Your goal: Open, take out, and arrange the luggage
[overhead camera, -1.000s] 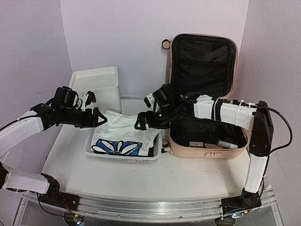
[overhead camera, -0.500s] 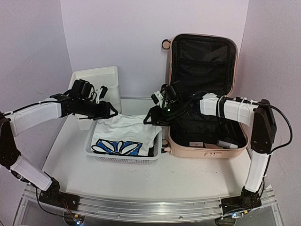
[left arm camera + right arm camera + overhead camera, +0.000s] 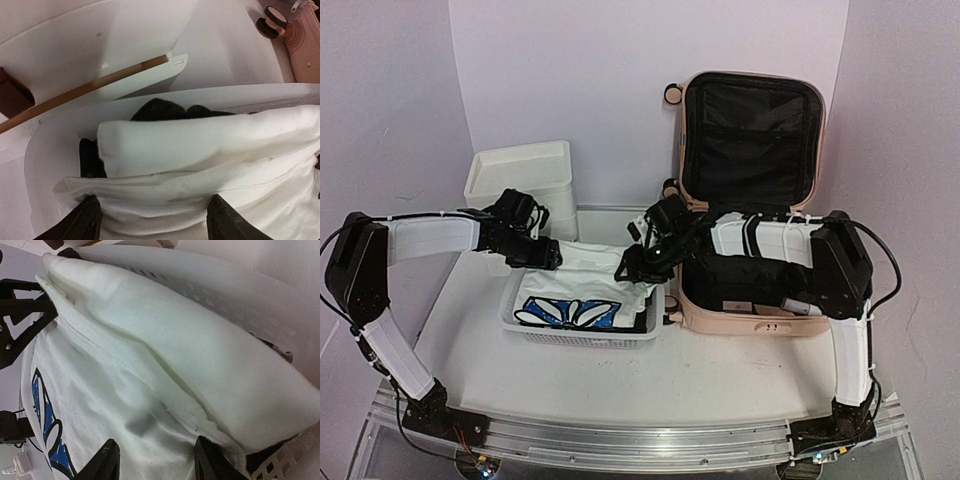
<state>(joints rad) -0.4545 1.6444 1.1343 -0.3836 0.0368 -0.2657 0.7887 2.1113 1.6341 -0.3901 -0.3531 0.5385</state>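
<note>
Luggage (image 3: 750, 325) shell: pale pink hard plastic, smooth, faint sheen.
Luggage lining (image 3: 750, 130): black fabric, matt.
Basket (image 3: 580, 336): white perforated plastic, smooth.
Shirt (image 3: 150, 365): white knit cloth, soft, matt; blue print.
Drawer unit (image 3: 520, 165): white plastic, smooth.
Fingers (image 3: 87, 222): black plastic, matt.
Table (image 3: 620, 385): white, smooth, matt.
Rail (image 3: 640, 440), near edge: bare metal, dull shine.

Top view bright, even; faint soft shadows on worktop (image 3: 620, 385); luggage (image 3: 750, 165) interior murky. Wrist views: white cloth (image 3: 200, 145) near glare, slightly soft, lines bowed at edges.
</note>
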